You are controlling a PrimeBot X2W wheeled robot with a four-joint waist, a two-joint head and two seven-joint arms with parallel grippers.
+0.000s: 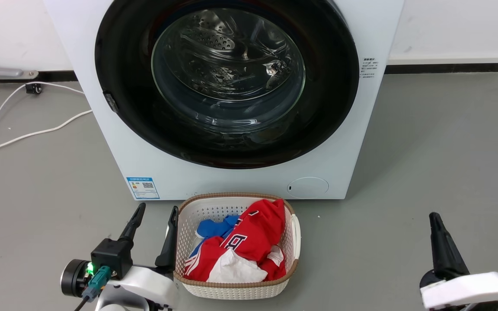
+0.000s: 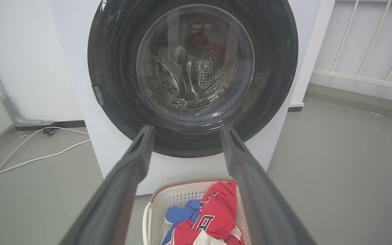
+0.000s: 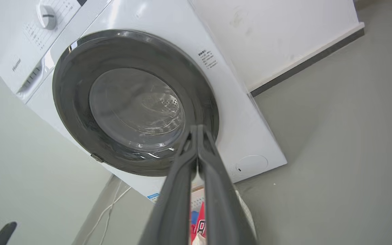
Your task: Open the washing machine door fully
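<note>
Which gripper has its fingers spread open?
The left gripper: its fingers stand wide apart, while the right gripper has its fingers pressed together.

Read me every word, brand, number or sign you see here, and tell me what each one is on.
"Hisense", seemingly: washing machine panel, beside the dial.
"8" or "B", partly folded: red shirt in the basket.
Blue sticker, machine's lower corner: too small to read.
Black print beside the door: too small.
Dial markings: blurred.

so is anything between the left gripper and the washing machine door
Nothing visible. The left gripper faces the washing machine door across bare floor; the laundry basket sits beside it, lower than the door.
</note>
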